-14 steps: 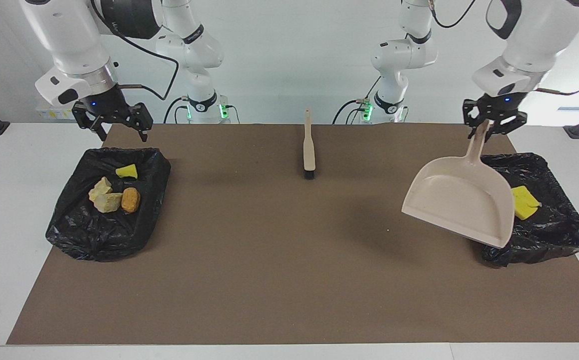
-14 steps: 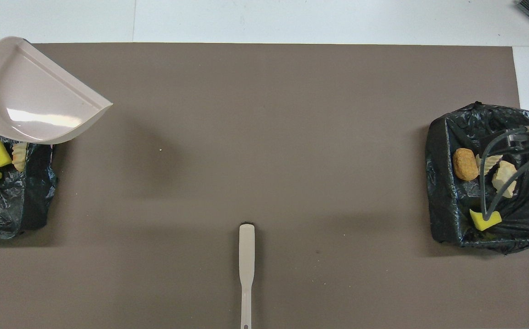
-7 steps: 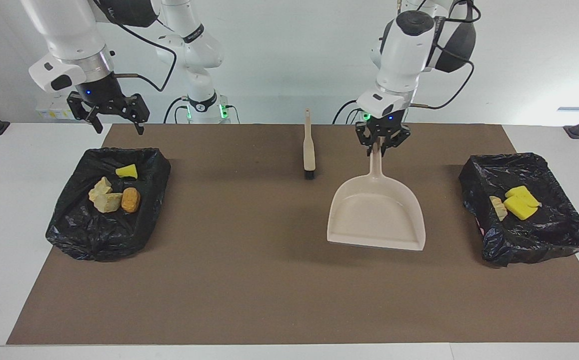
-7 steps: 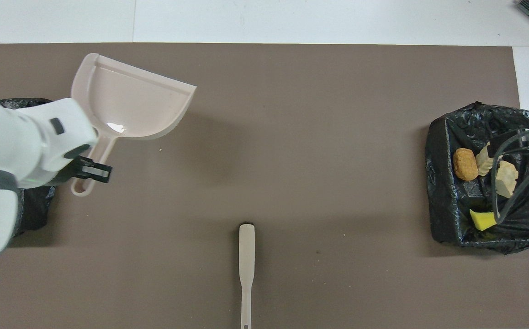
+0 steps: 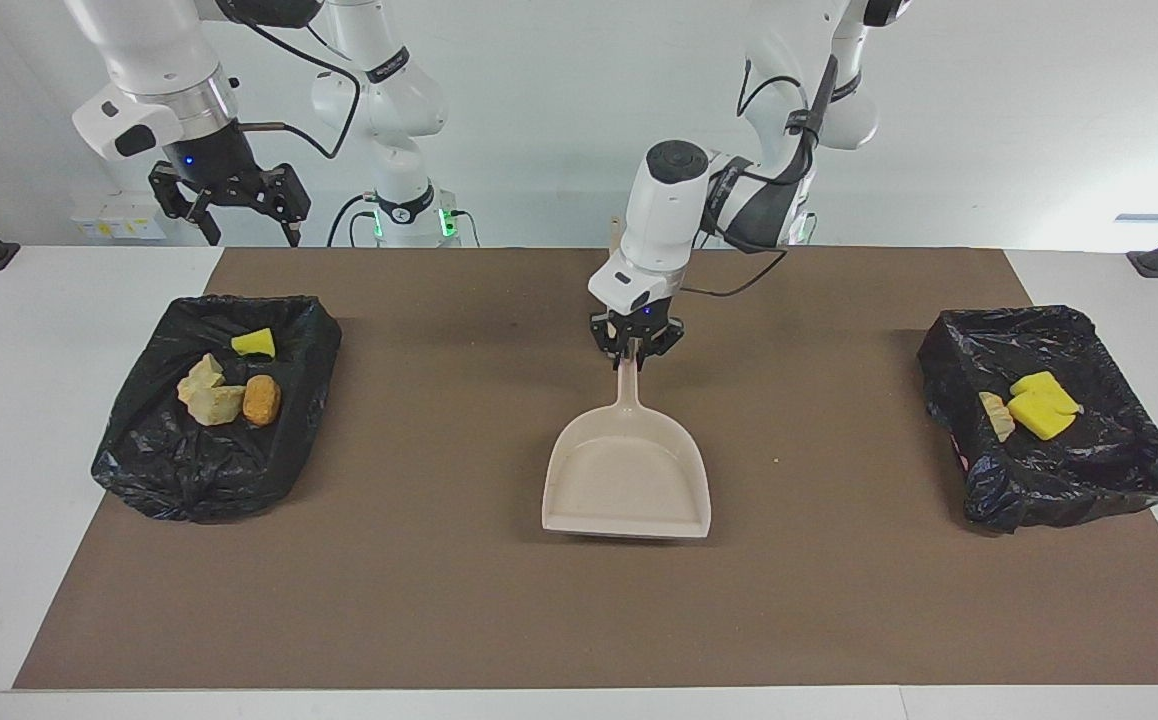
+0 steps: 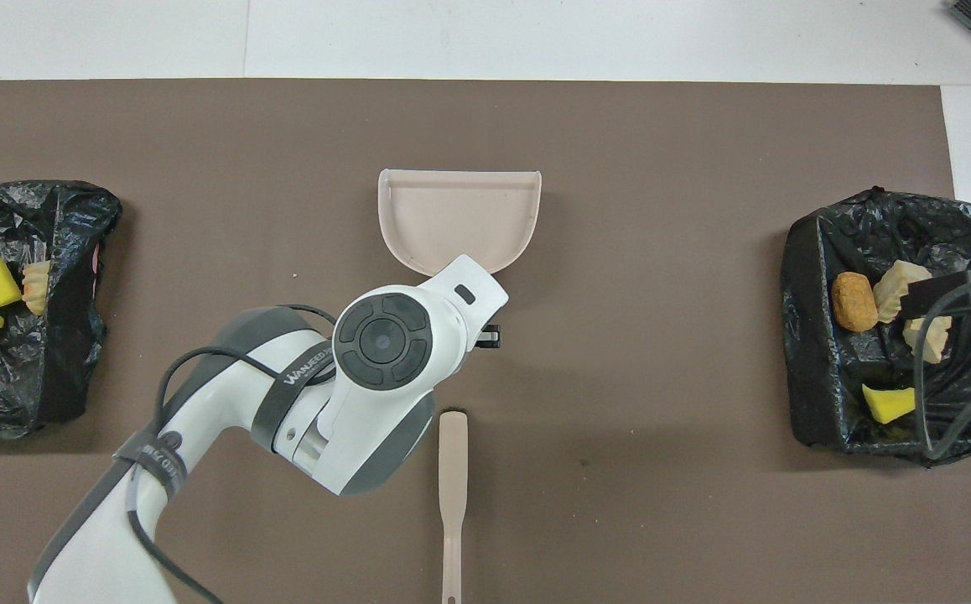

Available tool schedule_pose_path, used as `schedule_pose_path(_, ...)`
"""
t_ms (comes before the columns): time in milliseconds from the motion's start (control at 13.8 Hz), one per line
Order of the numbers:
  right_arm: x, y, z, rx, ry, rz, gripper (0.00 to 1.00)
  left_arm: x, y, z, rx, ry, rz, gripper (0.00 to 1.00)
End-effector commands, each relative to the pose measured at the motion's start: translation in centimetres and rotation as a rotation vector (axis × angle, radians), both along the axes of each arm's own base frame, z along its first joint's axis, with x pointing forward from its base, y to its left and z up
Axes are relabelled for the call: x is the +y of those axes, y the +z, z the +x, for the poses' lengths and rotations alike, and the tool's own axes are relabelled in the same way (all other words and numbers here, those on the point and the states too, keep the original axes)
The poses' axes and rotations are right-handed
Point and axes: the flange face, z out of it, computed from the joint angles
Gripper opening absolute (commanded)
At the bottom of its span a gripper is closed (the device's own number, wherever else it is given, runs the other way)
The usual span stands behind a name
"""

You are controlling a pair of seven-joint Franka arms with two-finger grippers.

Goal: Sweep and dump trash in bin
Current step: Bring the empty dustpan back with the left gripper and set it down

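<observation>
Facing view, left gripper (image 5: 636, 361): it was clamped on the handle of the beige plastic dustpan (image 5: 627, 480), whose empty pan was held above the brown mat (image 5: 459, 600) at mid-table.
Facing view, right gripper (image 5: 235, 205): its fingers were spread and empty; that arm waited above the table edge near the black-lined bin (image 5: 214, 470) at its own end.
Facing view, trash: four torn sponge chunks (image 5: 224, 385), yellow, tan and orange, lay in that bin; the other sponge pieces (image 5: 1034, 405) lay in the second black-lined bin (image 5: 1059, 480) at the left arm's end.
Overhead view, brush: the beige brush (image 6: 452, 486) lay on the mat nearer the robots than the dustpan, just beside the left arm's wrist.
Overhead view, mat: no chunks showed on it.
Risk: as I judge it, a careless lift of the wrist could knock the brush, and letting go early would tip the dustpan.
</observation>
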Motion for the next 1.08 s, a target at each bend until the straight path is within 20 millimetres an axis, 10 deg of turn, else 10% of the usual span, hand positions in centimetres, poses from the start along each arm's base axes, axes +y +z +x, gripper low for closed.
schedule_pose_path(0, -0.8, -0.2, -0.4, -0.007, -0.034, 0.027, 1.0, 0.1, -0.5, 1.0, -0.014, 0.012, -0.021, 0.0)
schedule_pose_path(578, -0.8, 0.4, -0.1, -0.008, -0.039, 0.051, 1.0, -1.1, -3.2, 1.1, 0.015, 0.068, -0.019, 0.0)
schedule_pose_path(651, -1.0, 0.3, -0.1, 0.003, -0.047, 0.046, 1.0, -1.2, -3.2, 1.1, 0.013, 0.068, -0.021, 0.34)
schedule_pose_path(723, -0.7, 0.1, -0.1, 0.025, -0.035, 0.029, 1.0, -1.1, -3.1, 1.3, 0.0, 0.058, -0.03, 0.99)
schedule_pose_path(1012, 0.0, 0.7, 1.3, 0.022, -0.031, 0.037, 1.0, 0.3, -1.1, 2.0, -0.014, 0.081, -0.032, 1.0)
